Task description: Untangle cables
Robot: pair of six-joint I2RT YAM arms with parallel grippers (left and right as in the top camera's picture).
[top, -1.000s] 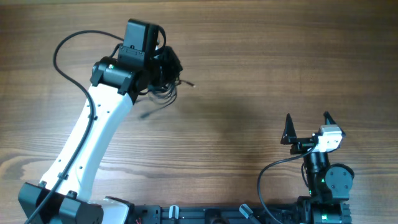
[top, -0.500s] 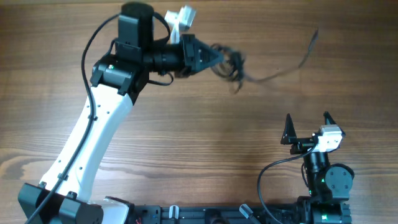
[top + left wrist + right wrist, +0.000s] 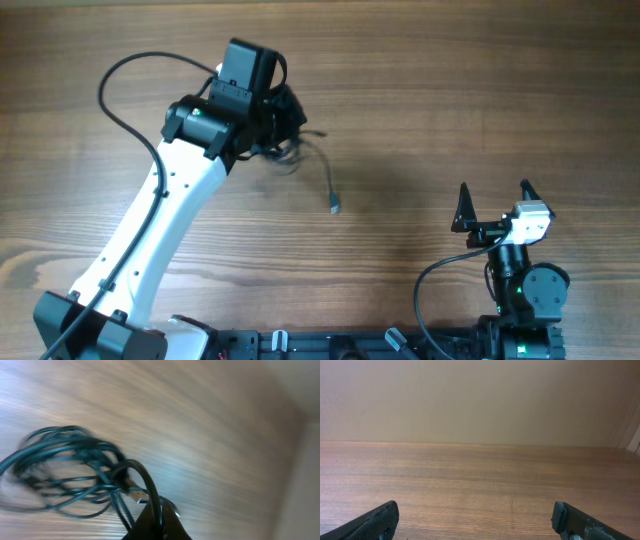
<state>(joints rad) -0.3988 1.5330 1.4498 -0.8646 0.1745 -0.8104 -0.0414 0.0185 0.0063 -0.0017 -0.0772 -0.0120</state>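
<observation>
The cables (image 3: 70, 472) hang in a tangled bunch just beyond the tips of the left gripper (image 3: 157, 520). Its jaws are pinched together on one loop of cord that arches up out of them. A silvery plug (image 3: 136, 494) sits in the knot close to those tips.

From above, the bunch is just left of the middle of the table (image 3: 470, 80), half tucked under the left arm's wrist (image 3: 245, 75), which hides the jaws. One strand trails toward the middle and ends in a loose plug end (image 3: 334, 207). The wrist view is blurred, so single cords cannot be counted.

The right gripper (image 3: 495, 197) stands well apart at the near right, jaws wide apart with nothing between them. In its own view only the fingertips (image 3: 380, 520) show, cut off at the bottom edge.
</observation>
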